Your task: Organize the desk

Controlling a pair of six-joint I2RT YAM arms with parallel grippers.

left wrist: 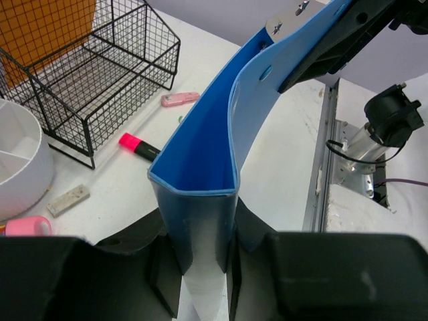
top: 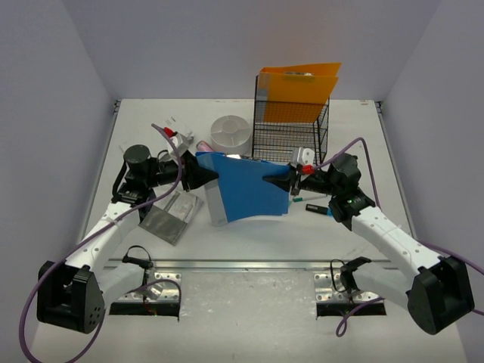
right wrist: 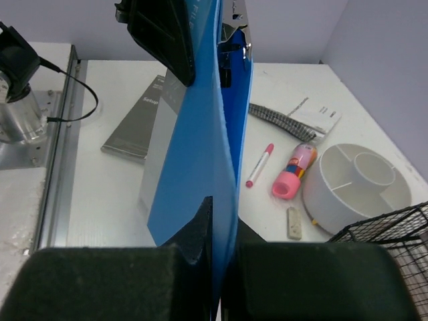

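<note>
While the right end effector [top: 291,181] pinches it, the blue folder [top: 246,195] bows.

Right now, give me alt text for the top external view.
Both arms meet over the desk, the left gripper and right gripper each clamped on an opposite edge of a blue folder. Behind it stand a black wire rack holding an orange folder and a round white tray; a grey booklet lies front-left.

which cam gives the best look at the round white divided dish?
Right wrist: the round white dish shows large and nearly whole, with its dividers clear. Top external shows it whole but small, beside the wire basket. Left wrist catches only one side of it, cut off at the frame edge.
</note>
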